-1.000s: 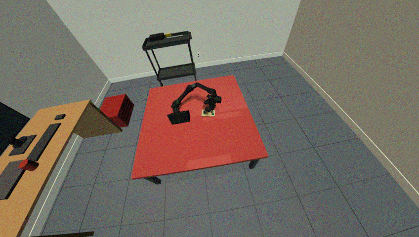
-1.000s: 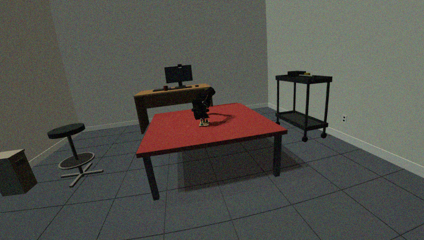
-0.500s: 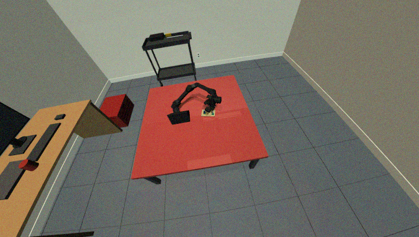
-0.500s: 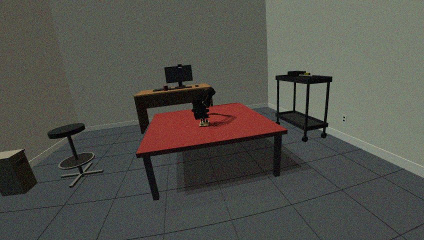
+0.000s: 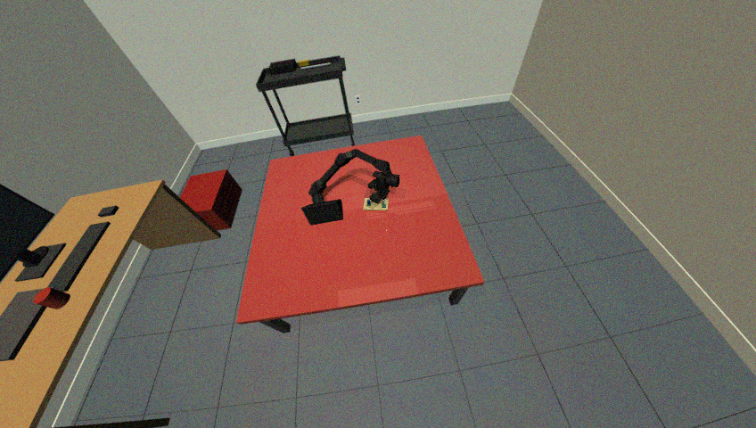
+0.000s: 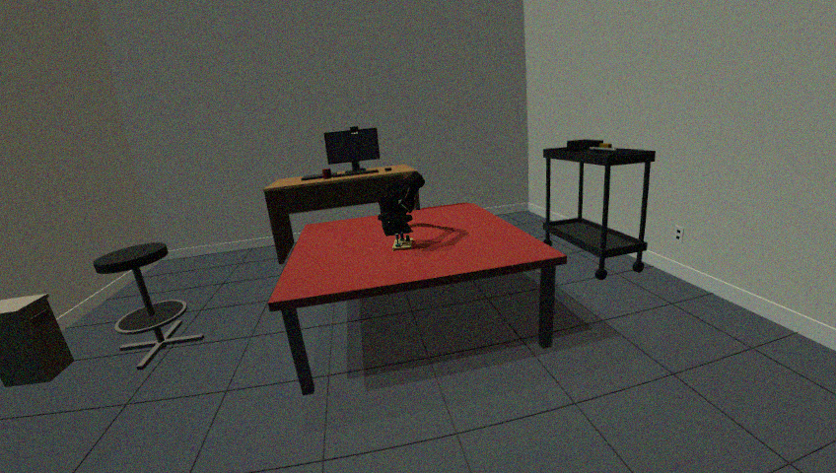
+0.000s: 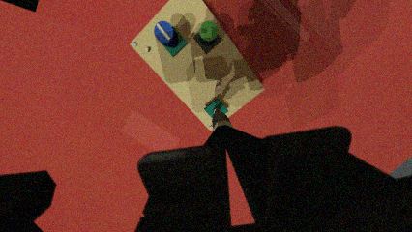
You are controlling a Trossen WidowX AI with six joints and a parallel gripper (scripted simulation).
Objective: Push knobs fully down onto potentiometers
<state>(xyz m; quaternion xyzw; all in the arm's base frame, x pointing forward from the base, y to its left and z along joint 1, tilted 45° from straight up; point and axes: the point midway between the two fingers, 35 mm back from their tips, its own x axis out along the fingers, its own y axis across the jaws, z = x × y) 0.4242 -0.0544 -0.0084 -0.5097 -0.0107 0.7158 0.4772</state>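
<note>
- The circuit board stood on the counter, beneath the hand.
- The hand was clenched with nothing between its fingers, its tips together over the dark grey piece at the teal potentiometer; whether they touched could not be told.
- The blue knob, with a pale line across its top, and the green knob were at the board's far end in the wrist view. How far down any of the three was seated could not be made out.
- The board was probably light and fairly stiff, apt to slide or tip under a crooked push, especially near its corner.
- The knobs looked like hard, smooth plastic, likely slippery under a glancing tip, and probably needed firm pressure along the shaft.
- The potentiometers seemed the fragile part: a sideways shove or a pry could have broken one loose.
- No grip seemed needed for pressing; the best contact was the middle of a knob's top, with closed tips coming straight down and easing off once it seated.
</note>
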